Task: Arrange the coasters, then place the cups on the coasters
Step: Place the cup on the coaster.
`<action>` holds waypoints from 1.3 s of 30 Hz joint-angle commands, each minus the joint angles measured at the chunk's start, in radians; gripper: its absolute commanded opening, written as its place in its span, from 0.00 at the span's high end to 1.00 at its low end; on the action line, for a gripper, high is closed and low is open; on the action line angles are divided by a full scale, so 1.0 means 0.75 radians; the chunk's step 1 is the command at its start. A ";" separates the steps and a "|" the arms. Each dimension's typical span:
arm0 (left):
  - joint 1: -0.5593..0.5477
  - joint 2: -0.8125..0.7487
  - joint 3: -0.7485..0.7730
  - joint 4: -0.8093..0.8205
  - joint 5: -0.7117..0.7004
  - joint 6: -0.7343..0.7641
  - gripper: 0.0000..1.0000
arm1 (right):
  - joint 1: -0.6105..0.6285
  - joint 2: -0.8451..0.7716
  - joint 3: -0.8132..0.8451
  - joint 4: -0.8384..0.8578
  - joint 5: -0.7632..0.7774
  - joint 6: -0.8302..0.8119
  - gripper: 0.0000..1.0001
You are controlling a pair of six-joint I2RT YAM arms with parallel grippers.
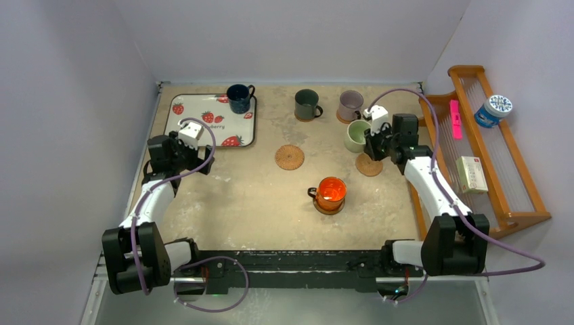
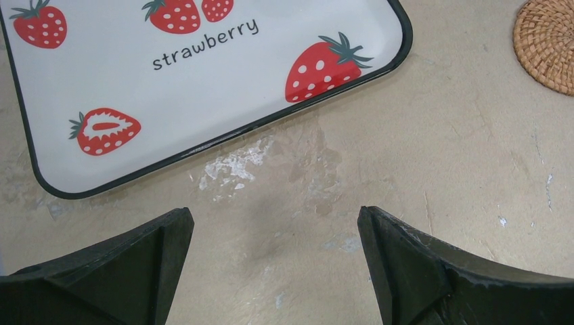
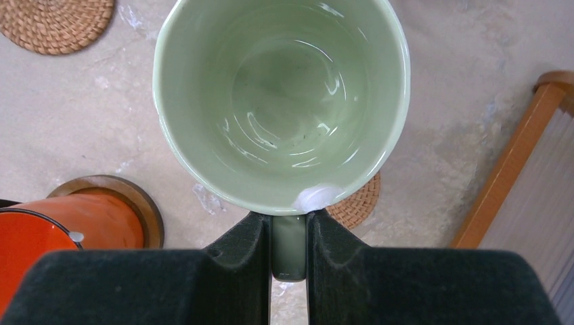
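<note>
On a scuffed beige table walled in white, the right gripper pinches the glossy pale green cup by its handle, hiding most of a woven coaster. The left gripper hangs spread wide beside the strawberry tray, its edges cut off.

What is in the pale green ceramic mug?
Nothing, it is empty: the pale green ceramic mug shows only its bare glossy bottom.

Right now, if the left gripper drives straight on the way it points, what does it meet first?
Likely the near rim of the strawberry tray: the open left gripper faces it across bare table. If it pitches downward, the table comes first; depth unclear.
</note>
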 commanded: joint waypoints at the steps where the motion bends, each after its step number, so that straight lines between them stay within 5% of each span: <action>1: 0.005 -0.001 -0.008 0.042 0.042 0.003 0.00 | -0.035 -0.071 -0.026 0.184 -0.065 -0.004 1.00; 39: 0.005 0.043 0.001 0.044 0.060 0.000 0.00 | -0.185 -0.054 -0.124 0.167 -0.137 -0.031 1.00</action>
